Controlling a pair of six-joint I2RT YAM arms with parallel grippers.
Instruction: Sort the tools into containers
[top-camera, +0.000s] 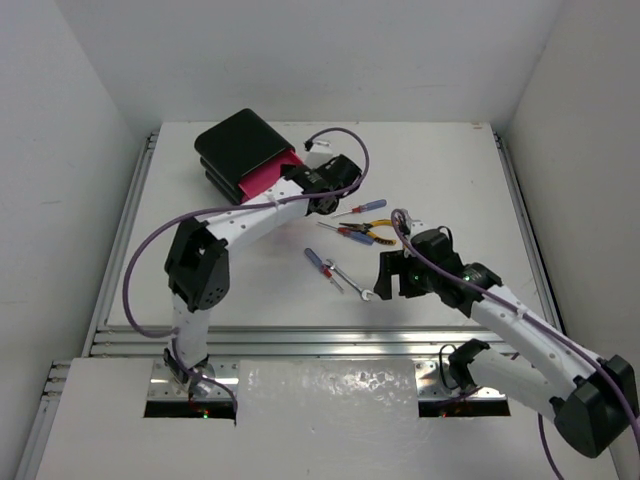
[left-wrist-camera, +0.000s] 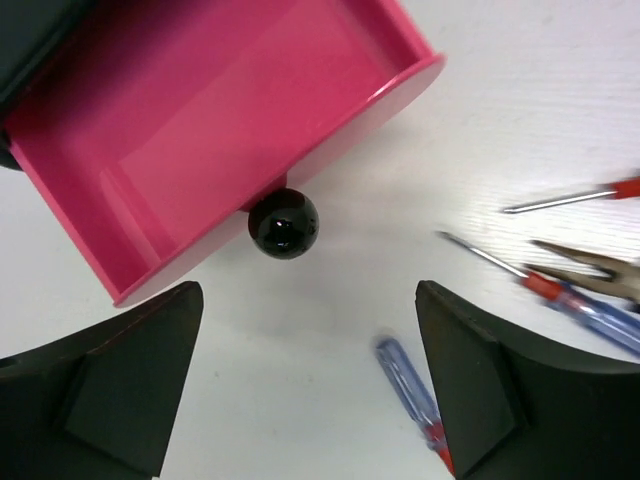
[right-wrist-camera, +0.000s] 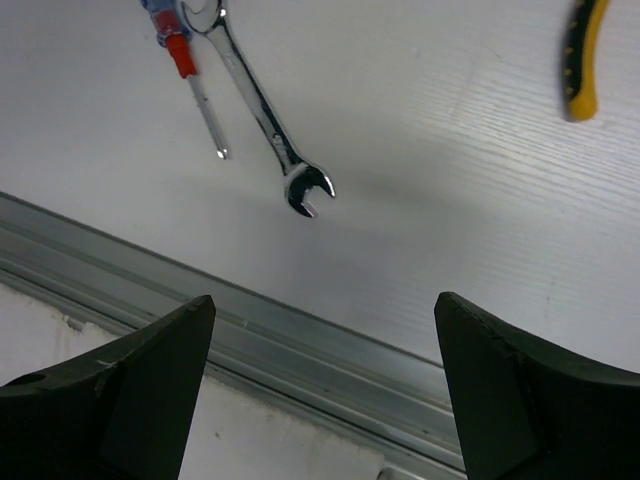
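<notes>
While the pink drawer (left-wrist-camera: 200, 130) gapes empty toward the far-left corner, the left gripper (left-wrist-camera: 308, 300) by its knob (left-wrist-camera: 283, 223) and the right gripper (right-wrist-camera: 322, 300) near the wrench (right-wrist-camera: 258, 105) toward the front edge both hang spread, holding nothing, so the first pick looks due: closing squarely across that thin wrench.

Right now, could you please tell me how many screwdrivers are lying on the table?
3: a screwdriver beside the wrench, a second screwdriver next to the pliers, a third screwdriver just beyond those. Others may be hidden.
</notes>
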